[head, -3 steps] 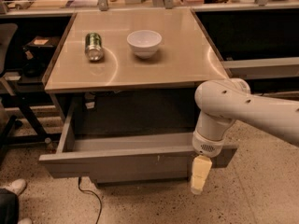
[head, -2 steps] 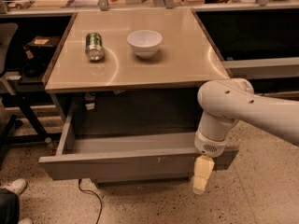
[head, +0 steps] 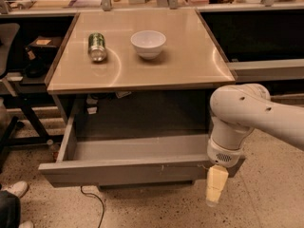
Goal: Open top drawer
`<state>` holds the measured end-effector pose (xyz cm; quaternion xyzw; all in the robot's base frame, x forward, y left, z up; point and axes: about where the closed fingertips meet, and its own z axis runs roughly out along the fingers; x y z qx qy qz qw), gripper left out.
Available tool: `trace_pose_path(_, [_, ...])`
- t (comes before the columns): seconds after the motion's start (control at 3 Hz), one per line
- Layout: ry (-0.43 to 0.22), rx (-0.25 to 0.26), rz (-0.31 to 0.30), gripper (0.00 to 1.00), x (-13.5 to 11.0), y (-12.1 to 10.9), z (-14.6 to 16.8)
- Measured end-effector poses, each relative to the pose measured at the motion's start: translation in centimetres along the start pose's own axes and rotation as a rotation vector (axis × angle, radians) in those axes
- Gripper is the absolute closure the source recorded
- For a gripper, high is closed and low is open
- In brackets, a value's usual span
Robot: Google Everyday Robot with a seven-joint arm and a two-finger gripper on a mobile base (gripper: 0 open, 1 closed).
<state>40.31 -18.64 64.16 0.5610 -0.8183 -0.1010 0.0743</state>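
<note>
Grey top drawer (head: 123, 171) out toward camera, long axis left-right; pincer (head: 216, 186) at right front corner, grip unclear.

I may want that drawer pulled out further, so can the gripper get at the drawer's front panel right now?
Probably yes. The gripper hangs low at the right end of the drawer front, just beside its corner, and nothing visible stands between them.

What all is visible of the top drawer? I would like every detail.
The top drawer is grey, wide and handleless, with a flat matte front panel, a left side wall and a grey floor. It stands pulled far out below the beige tabletop. The gripper hangs at its front right corner; whether they touch is unclear.
</note>
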Motion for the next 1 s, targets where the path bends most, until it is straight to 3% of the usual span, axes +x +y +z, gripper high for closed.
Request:
trace_pose_path(0.67, [0.021,-0.024,0.012,0.00,1.7,2.2,-0.6])
trace_pose_path(1.0, [0.021,-0.024,0.012,0.00,1.7,2.2,-0.6])
